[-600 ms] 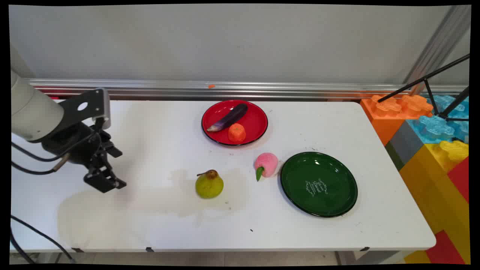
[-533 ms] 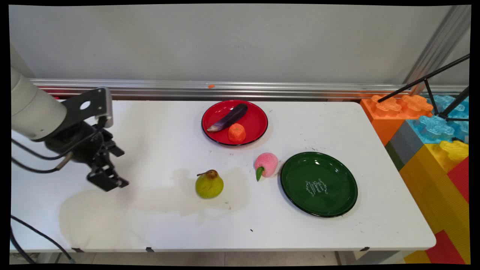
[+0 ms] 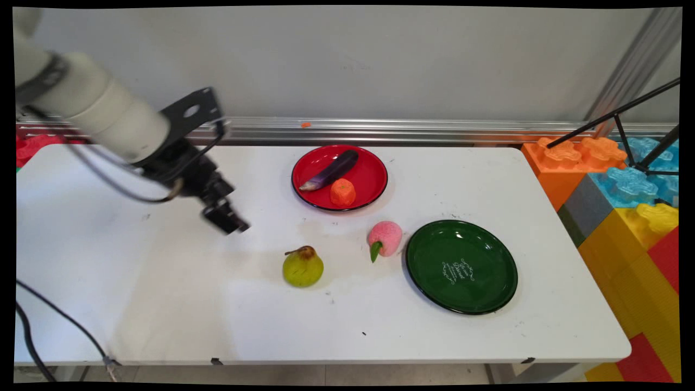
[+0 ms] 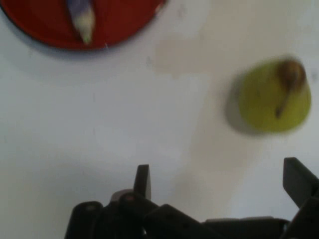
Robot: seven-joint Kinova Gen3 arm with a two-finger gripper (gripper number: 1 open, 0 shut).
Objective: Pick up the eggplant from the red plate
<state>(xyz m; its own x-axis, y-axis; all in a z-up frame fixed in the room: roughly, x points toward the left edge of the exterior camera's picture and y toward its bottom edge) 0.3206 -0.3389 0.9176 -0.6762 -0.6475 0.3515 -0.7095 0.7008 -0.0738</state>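
Note:
My gripper (image 3: 228, 221) hangs above the white table (image 3: 163, 304), left of centre, open with nothing between its fingers. In the hand view the gripper (image 4: 219, 179) shows two fingers wide apart at the bottom edge. The nearest thing is a green-yellow pear (image 3: 303, 266) with a brown stem, standing on the table to the right and nearer the front; the pear (image 4: 273, 95) appears at the upper right of the hand view. Behind it a red plate (image 3: 369, 163) holds a purple eggplant (image 3: 331, 170) and an orange fruit (image 3: 343, 192). The plate's edge (image 4: 45, 25) and the eggplant's tip (image 4: 82, 17) show in the hand view.
A pink peach (image 3: 385, 239) with a green leaf lies beside an empty dark green plate (image 3: 461, 266) at the right. Big coloured blocks (image 3: 624, 206) and a black tripod (image 3: 640, 125) stand past the table's right end. A metal rail (image 3: 380, 130) runs along the wall. A black cable (image 3: 54, 326) hangs front left.
The arm has swung right and away from the near-left side, carrying the gripper towards the pear and red plate. The fruits and plates have not moved.

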